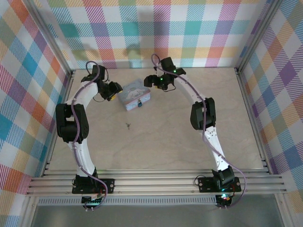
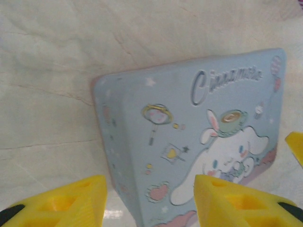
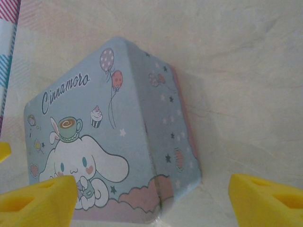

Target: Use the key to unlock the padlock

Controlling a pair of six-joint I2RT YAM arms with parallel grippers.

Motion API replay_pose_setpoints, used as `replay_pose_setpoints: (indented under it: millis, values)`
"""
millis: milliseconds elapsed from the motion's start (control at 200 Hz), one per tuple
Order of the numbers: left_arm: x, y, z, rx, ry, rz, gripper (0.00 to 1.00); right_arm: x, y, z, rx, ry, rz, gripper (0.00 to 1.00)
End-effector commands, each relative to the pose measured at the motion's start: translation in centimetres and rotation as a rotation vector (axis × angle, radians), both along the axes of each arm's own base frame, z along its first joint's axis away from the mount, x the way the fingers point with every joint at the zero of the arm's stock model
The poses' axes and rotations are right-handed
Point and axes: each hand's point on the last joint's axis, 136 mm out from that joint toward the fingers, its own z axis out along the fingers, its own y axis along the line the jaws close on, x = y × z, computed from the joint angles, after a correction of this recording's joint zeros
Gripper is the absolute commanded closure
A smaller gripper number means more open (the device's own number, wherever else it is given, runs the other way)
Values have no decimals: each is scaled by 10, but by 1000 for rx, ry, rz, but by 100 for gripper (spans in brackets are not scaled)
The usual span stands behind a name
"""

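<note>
Since the tiny dark metal sliver of a key [image 1: 128, 125] lies alone on the pale marble-patterned table [image 1: 189, 142], well apart from both arms, we judge the task barely begun. Nothing holds the key. The tiny blue-black padlock [image 1: 139, 103] sits at the near edge of the pale-blue rectangular cartoon-print tin [image 1: 131, 93], too small for us to tell whether it is fastened. Picking up the key, bringing it to the lock and turning it all seem left to do.

The left gripper [image 1: 112, 91] sits just beside the tin's left end, its yellow fingers [image 2: 71, 201] spread with a corner of the tin between them, pinching nothing. The right gripper [image 1: 154, 82] hovers at the tin's far right, its yellow fingers [image 3: 270, 198] set wider apart and likewise empty.

For room, we see bare table in front of the tin and all around the key. The plaid walls [image 1: 28, 80] and metal rails [image 1: 246, 118] stand well off, so the tin and the two arms crowd each other most.
</note>
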Motion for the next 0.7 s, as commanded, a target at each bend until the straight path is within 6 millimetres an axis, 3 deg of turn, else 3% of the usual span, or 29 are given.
replay_pose_setpoints:
  millis: [0,210,380,505,695]
  values:
    - [-1,1,-25,-27,59,25,49,1,17,7,62,-25,39,22]
    - [10,-18,-43,-92,82,-6,52,0,20,-2,74,-12,63,33]
    - [22,-48,-40,-94,78,-86,52,-8,14,-5,50,15,75,39]
    - [31,-73,-36,-108,68,-125,53,-10,-5,-3,6,15,42,40]
    - [43,-125,-28,-135,38,-198,54,-10,-53,5,-36,32,-50,41]
